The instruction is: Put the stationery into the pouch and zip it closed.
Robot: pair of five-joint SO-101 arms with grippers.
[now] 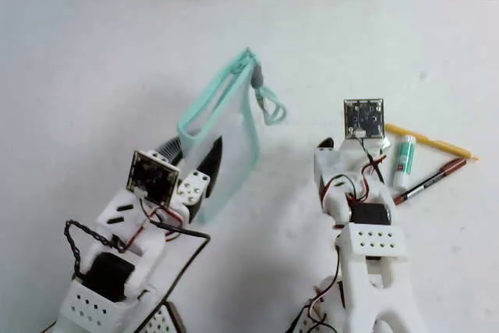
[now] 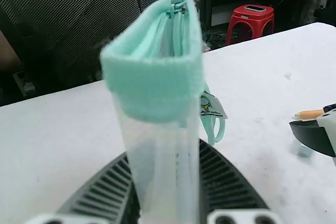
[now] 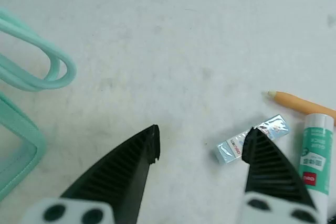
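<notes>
Pouch (image 1: 222,134): clear body with mint trim, gripped at its near end by the left gripper (image 1: 195,150), whose jaws are clamped on the clear wall from either side. In the left wrist view the pouch (image 2: 157,87) rises straight out from between those fingers (image 2: 92,200). Its trimmed mouth stands open at the end away from the tool, so the zip is not closed. A mint strap loop (image 1: 271,107) hangs off the pouch's far corner and lies on the white table (image 1: 93,60). No stationery can be seen inside the pouch. Right gripper (image 3: 203,137): jaws wide apart, holding nothing, pointed down at the table. A small foil-wrapped eraser (image 3: 252,139) lies just beside the tip of one finger (image 3: 268,166), at the edge of the gap; whether they touch cannot be told. Beyond that same finger, outside the jaws, lie an orange pencil (image 3: 302,103) and a white and green glue stick (image 3: 315,156), close to each other. A dark red pen (image 1: 429,181) lies further out on that side, next to the glue stick. The strap loop (image 3: 47,72) lies well apart from the right gripper, off its other finger.
</notes>
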